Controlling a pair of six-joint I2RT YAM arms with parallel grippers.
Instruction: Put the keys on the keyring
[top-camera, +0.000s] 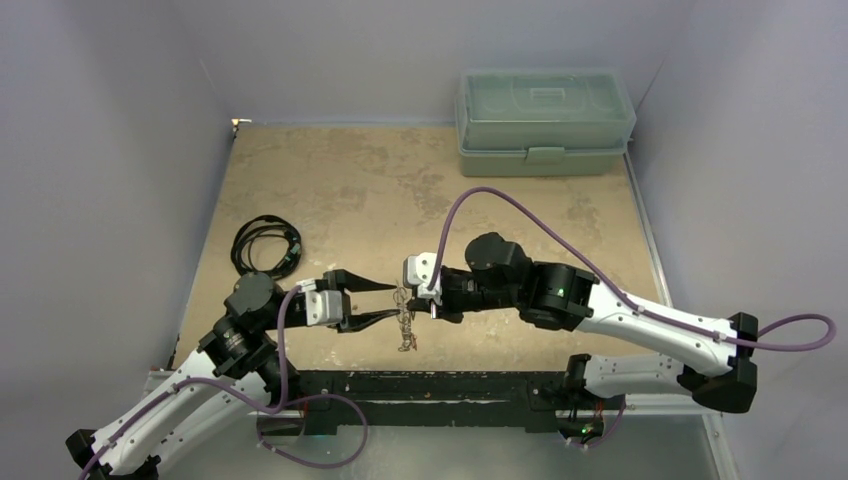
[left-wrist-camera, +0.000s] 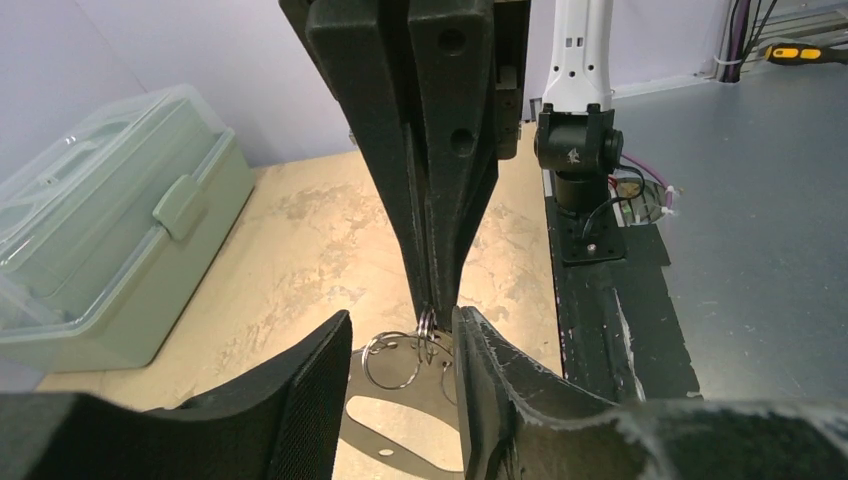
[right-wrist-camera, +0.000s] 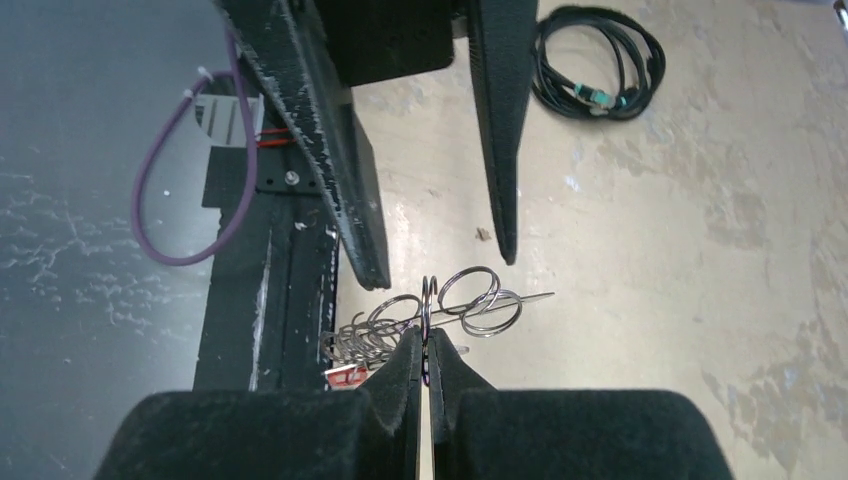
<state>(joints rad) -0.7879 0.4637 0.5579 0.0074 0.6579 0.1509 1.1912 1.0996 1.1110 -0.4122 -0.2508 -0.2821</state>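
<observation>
While the right gripper (right-wrist-camera: 425, 345) is pressed together on a thin split ring (right-wrist-camera: 428, 295), held edge-on just past its tips, the left gripper (left-wrist-camera: 402, 330) stands spread. It has one finger on either side of that pinch and grips nothing that I can see.

Both arms meet nose to nose over the near middle of the table (top-camera: 350, 180).

The keyring (left-wrist-camera: 375, 448) sits directly under the two tips, and the left wrist view shows its flat grey plate and oval cut-out. More small wire loops (right-wrist-camera: 480, 300) bunch just beside the pinched ring. The plate hangs from them, clear of the table.

The red-headed key (right-wrist-camera: 345, 375) shows low in the bunch, close to the right fingers. I cannot pick out the other two keys in the tangle.

Step in hand, as I read it: the right arm is presenting one ring steady so the left can work on it. No key is being carried to it at this moment.

The next move calls for a fine left-hand approach: take a key by its head, or catch the ring's free end. The right arm must keep its pinch without twisting the wire.

Main risks are the bunch swinging and the left fingers nudging the ring out of the pinch.

The black coiled cable (top-camera: 265, 245) lies well apart at the left and is no concern.
</observation>
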